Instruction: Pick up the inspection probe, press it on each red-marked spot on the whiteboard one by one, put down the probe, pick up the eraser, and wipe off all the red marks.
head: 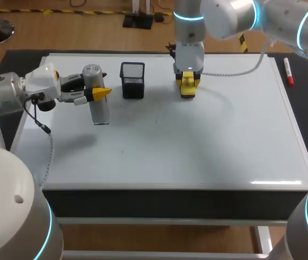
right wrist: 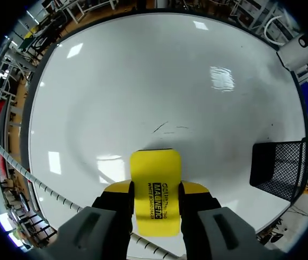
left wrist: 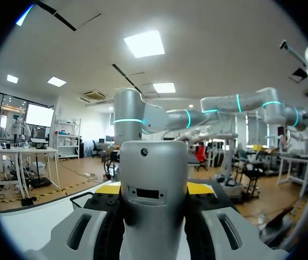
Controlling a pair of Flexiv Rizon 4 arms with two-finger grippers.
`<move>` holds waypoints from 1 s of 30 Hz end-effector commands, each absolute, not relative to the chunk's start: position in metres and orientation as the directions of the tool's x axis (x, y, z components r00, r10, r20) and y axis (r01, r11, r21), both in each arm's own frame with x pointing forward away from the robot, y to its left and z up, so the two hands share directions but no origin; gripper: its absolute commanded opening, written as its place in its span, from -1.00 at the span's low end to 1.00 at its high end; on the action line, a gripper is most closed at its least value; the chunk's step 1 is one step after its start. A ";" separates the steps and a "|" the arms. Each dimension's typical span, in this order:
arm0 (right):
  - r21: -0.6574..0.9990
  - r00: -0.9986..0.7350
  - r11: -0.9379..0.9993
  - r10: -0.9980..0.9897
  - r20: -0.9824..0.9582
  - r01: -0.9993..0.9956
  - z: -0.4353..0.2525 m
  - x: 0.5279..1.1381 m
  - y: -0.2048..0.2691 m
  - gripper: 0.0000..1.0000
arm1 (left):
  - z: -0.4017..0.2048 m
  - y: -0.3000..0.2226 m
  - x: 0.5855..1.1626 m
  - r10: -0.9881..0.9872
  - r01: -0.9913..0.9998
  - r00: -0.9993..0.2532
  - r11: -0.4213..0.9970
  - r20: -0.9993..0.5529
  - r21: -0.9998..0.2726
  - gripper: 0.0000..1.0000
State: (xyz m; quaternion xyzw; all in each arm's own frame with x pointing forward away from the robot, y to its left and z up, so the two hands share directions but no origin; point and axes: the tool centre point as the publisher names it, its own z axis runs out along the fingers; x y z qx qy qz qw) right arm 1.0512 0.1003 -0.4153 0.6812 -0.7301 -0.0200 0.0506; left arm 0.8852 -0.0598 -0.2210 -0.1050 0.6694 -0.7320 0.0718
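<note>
Right claw (head: 188,86) is clamped on the yellow eraser (right wrist: 155,187), low over the whiteboard (head: 208,151) just right of the mesh basket (head: 132,80). Left claw (head: 97,93) grips the grey probe (left wrist: 154,189) just left of the basket. We see no red marks, only faint thin streaks (right wrist: 167,128) ahead of the eraser, frontward of the basket on the desk. We'd lay the eraser flat, press evenly and sweep straight across them, with the probe arm parked clear of the basket.

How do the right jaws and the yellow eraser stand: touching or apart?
Touching. The right wrist view shows the right jaws pressed against both sides of the eraser.
</note>
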 end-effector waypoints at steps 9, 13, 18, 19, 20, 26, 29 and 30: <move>0.083 -0.057 0.061 -0.997 0.055 -0.995 -0.420 1.054 0.095 -1.00 | -0.221 -0.059 0.886 -0.242 -0.036 -0.969 -0.094 0.058 -0.995 -1.00; 0.082 -0.052 0.057 -0.997 0.053 -0.995 -0.420 1.054 0.095 -1.00 | -0.221 -0.059 0.886 -0.242 -0.036 -0.969 -0.094 0.058 -0.995 -1.00; 0.070 -0.054 0.059 -0.996 0.076 -0.996 -0.421 1.054 0.095 -1.00 | -0.221 -0.059 0.886 -0.242 -0.036 -0.969 -0.094 0.058 -0.995 -1.00; 0.070 -0.051 0.056 -0.996 0.075 -0.996 -0.421 1.055 0.095 -0.55 | -0.221 -0.059 0.886 -0.242 -0.036 -0.969 -0.094 0.058 -0.995 -1.00; 0.069 -0.055 0.060 -0.996 0.069 -0.996 -0.420 1.054 0.094 0.92 | -0.221 -0.059 0.886 -0.242 -0.036 -0.969 -0.094 0.058 -0.995 -1.00; 0.053 -0.087 0.088 -0.996 0.013 -0.995 -0.405 1.055 0.086 1.00 | -0.221 -0.059 0.886 -0.242 -0.036 -0.969 -0.094 0.058 -0.995 -1.00; 0.058 -0.135 0.133 -0.990 -0.039 -0.989 -0.395 1.056 0.082 1.00 | -0.221 -0.059 0.886 -0.242 -0.036 -0.969 -0.094 0.058 -0.995 -1.00; 0.070 -0.172 0.168 -0.983 -0.069 -0.983 -0.388 1.057 0.079 1.00 | -0.221 -0.059 0.886 -0.242 -0.036 -0.969 -0.094 0.058 -0.995 -1.00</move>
